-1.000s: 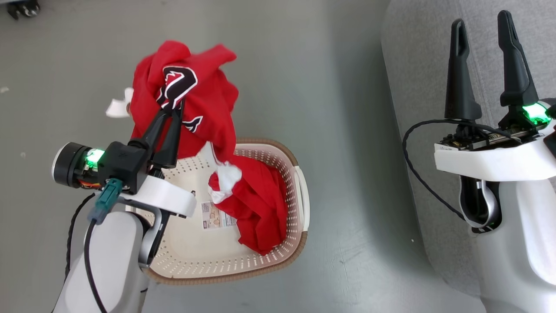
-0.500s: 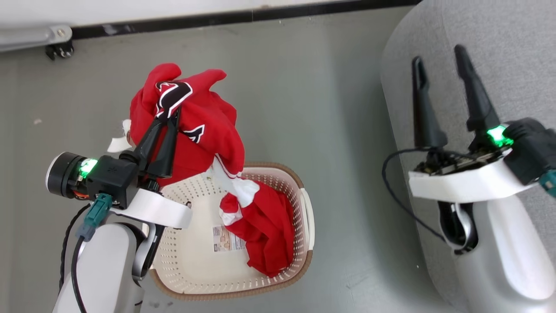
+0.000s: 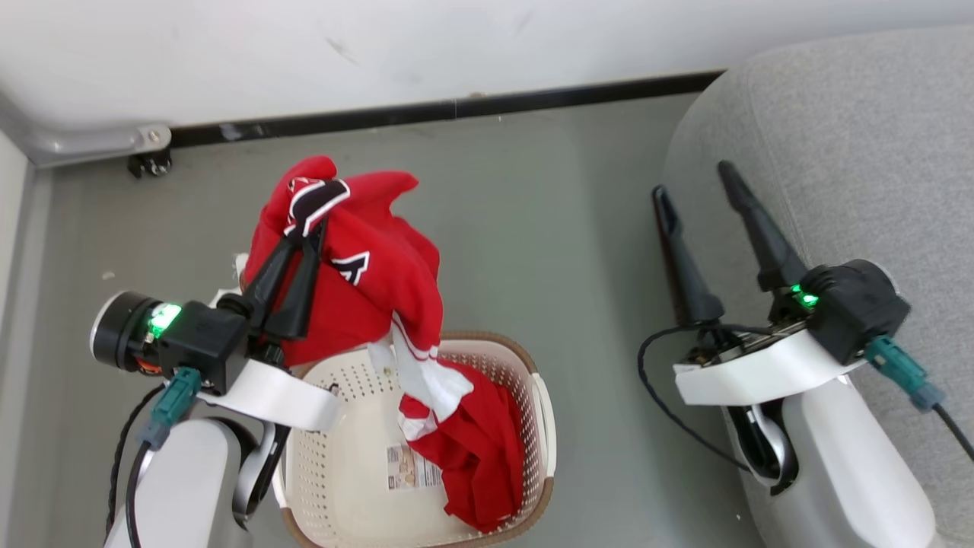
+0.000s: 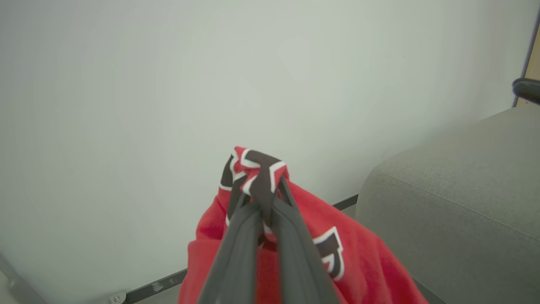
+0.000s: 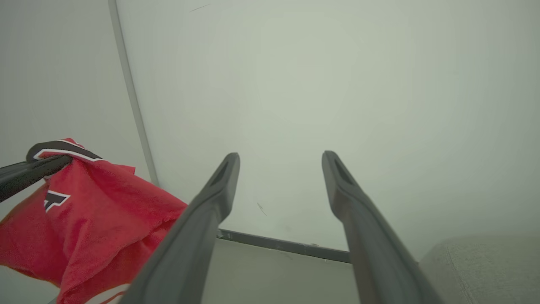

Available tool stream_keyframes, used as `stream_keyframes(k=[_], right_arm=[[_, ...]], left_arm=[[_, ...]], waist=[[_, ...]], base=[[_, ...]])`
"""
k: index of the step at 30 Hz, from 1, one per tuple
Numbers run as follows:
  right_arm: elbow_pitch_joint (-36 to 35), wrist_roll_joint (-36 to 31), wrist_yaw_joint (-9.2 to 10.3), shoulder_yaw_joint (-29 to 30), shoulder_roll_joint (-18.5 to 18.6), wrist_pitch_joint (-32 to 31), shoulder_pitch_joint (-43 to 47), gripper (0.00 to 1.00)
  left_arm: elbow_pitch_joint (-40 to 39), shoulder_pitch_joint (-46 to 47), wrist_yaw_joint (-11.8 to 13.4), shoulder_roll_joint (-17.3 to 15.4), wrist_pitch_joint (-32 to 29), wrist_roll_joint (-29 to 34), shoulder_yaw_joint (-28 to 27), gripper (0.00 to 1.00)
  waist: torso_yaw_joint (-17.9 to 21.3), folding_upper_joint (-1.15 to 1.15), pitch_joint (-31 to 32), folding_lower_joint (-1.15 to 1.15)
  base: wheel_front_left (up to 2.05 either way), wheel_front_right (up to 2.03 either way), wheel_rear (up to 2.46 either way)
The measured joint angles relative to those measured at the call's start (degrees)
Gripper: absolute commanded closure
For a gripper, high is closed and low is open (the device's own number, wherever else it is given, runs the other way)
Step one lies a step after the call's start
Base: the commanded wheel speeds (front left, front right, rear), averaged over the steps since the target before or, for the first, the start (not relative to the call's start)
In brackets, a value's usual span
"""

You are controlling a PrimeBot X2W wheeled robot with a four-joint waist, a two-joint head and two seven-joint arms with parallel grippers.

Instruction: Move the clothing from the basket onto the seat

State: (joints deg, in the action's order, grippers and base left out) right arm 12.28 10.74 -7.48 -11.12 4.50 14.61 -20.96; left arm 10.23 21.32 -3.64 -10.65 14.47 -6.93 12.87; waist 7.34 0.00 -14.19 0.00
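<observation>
My left gripper (image 3: pixel 310 222) is shut on a bunched fold of the red jersey (image 3: pixel 365 274), held up above the back left of the basket (image 3: pixel 342 472). The jersey's white-trimmed tail hangs down into the basket. More red clothing (image 3: pixel 479 449) lies against the basket's right wall. In the left wrist view my gripper (image 4: pixel 262 207) pinches the black-and-white numeral patch of the jersey (image 4: pixel 363 261). My right gripper (image 3: pixel 691 181) stands open and holds nothing, at the left edge of the grey seat (image 3: pixel 837 152). My right gripper (image 5: pixel 282 157) points at the wall, with the jersey (image 5: pixel 93 211) to its left.
A white wall with a black baseboard (image 3: pixel 456 106) runs behind the basket and seat. A grey metal bar with a small caster (image 3: pixel 148 161) sits at the back left. Grey floor separates the basket from the seat. A paper label (image 3: pixel 411 466) lies on the basket's bottom.
The head camera has tilted up, bringing wall and baseboard into view. The jersey now hangs higher above the basket in my shut left gripper. My right gripper stays open, now nearer the seat's left edge.
</observation>
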Motion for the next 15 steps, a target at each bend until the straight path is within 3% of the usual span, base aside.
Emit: stream_keyframes(k=[15], right_arm=[[2.3, 4.1, 0.0, -15.2, 3.7, -1.6, 2.2, 0.0]], left_arm=[[-0.4, -3.5, -1.5, -1.3, 0.0, 0.0, 2.4, 1.0]], waist=[[-0.8, 0.0, 7.4, 0.0]], base=[[0.0, 0.0, 0.0]])
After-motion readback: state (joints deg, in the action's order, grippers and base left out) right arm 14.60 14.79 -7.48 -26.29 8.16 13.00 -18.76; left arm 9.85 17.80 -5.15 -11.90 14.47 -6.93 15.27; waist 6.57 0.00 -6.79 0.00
